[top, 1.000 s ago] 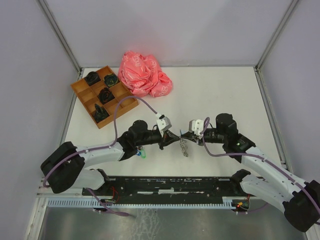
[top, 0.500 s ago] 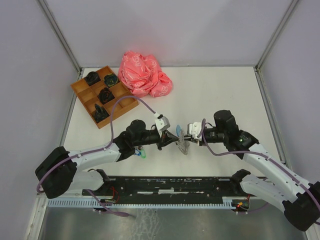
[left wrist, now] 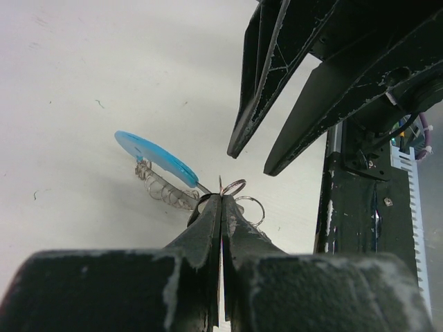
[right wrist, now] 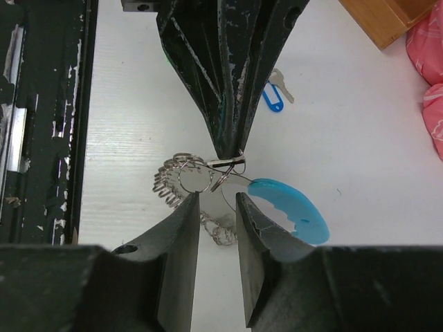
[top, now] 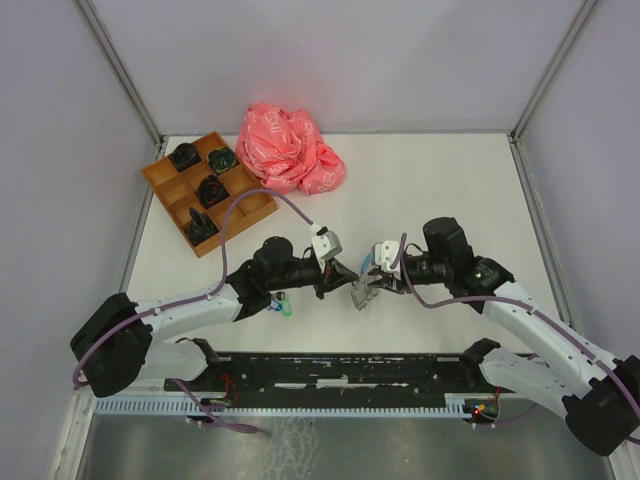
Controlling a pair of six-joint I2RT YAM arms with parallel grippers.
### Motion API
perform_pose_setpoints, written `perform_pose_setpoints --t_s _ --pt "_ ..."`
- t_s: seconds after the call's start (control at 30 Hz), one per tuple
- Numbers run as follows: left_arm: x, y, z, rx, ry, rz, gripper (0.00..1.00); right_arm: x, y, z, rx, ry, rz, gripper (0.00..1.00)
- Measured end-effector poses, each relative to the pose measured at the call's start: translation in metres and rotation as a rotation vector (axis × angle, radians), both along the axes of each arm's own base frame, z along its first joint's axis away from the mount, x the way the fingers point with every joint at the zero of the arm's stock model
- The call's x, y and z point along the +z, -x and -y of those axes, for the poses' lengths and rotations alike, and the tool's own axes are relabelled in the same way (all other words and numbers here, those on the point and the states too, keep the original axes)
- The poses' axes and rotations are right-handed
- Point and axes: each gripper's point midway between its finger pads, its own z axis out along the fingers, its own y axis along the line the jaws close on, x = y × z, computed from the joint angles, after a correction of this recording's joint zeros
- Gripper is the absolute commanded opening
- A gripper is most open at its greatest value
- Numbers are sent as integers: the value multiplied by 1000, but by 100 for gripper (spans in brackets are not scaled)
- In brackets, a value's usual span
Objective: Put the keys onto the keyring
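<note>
Two robot arms meet nose to nose over the middle of the tabletop (top: 450,190), toward its near edge. The left gripper (top: 345,272) is pinched tight on a thin wire end of the keyring (top: 362,296). The keyring's coiled chain (right wrist: 172,184) and light blue piece (right wrist: 287,211) sag below the closed tips.

The right gripper (right wrist: 217,200) faces it head-on. Its jaws are parted with nothing between them, and its tips are just short of the small metal loops at the pinch point. The keyring's long axis runs across the line of the two grippers, chain to one side of the right jaws and blue piece to the other.

A key (right wrist: 273,93) with a blue tag lies flat on the tabletop behind the left gripper, under the left arm and well apart from the keyring. A green tag (top: 287,312) shows beside it from overhead. No key can be seen threaded on the keyring.

The left arm is nearer the loose keys but is occupied with the keyring. The free right arm looks the likelier to grasp next, and fetching a key would mean reaching past the left gripper.
</note>
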Motion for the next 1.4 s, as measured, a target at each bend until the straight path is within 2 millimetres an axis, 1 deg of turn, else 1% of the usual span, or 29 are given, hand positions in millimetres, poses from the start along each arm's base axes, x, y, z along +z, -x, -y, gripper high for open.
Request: perform_pose_setpoints --t_s 0.2,0.37,0.57,0.73,0.8,0.97,1.07,1.2,1.4 --pt "-1 2 1 -8 -3 -3 3 7 -2 -5 -54 -43 -61 36" --pt "0 3 2 -10 -2 -2 3 10 -3 -8 -90 -60 -104 36" --pt "4 3 3 -14 3 2 3 0 -3 -12 -114 -39 -157 34" --pt "3 3 3 -14 2 1 3 -7 -5 -14 -127 -19 -169 25" --pt "3 3 3 -14 2 1 3 -9 -7 -13 -137 -12 -167 19" --pt "2 3 2 -10 -5 -3 3 -14 -9 -8 -154 17 -158 1" --pt "2 3 1 -5 -10 -7 3 -13 -9 -6 -157 21 -145 1" --pt "3 3 0 5 -12 -5 3 -6 -8 -4 -161 9 -117 1" --pt "-1 -1 -3 37 -29 -10 3 -2 -9 -6 -177 -55 -93 1"
